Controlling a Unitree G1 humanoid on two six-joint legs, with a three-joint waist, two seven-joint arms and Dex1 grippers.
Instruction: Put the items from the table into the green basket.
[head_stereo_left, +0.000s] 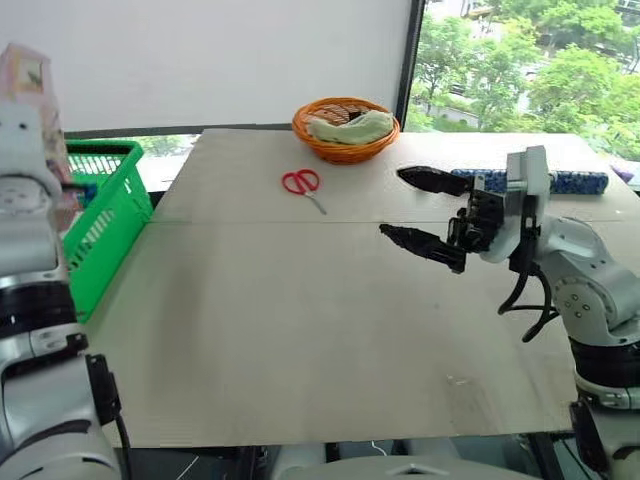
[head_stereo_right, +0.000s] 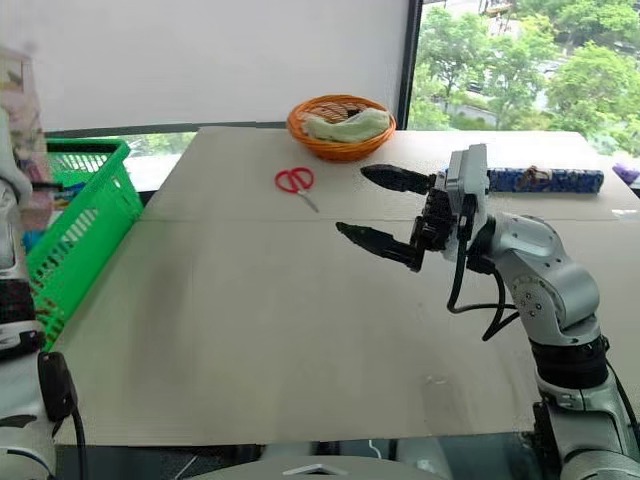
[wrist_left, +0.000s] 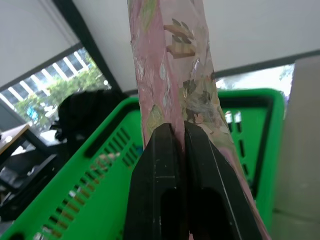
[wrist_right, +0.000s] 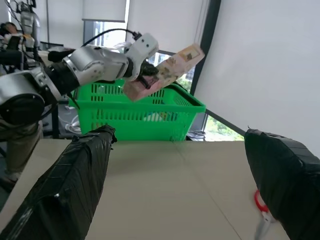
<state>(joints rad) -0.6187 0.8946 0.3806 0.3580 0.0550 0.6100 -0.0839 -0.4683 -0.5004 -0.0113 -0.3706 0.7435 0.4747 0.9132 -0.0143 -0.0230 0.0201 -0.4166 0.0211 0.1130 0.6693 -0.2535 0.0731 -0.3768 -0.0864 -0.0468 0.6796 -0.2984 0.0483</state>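
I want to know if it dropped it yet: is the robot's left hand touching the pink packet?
Touching. In the left wrist view, the left hand has its two black fingers shut on the pink packet, pinching it above the green basket.

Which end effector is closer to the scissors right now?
Right. The right end effector hangs open over the table beside the scissors; the left end effector holds the pink packet over the green basket.

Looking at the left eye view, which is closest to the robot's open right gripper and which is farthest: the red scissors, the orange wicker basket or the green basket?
From the right gripper:
1. Scissors, red-handled, lying on the table just beyond it, toward the robot's left.
2. Orange wicker basket, at the table's far edge.
3. Green basket, off the table's left edge, farthest.

Scissors and wicker basket are fairly close to call.
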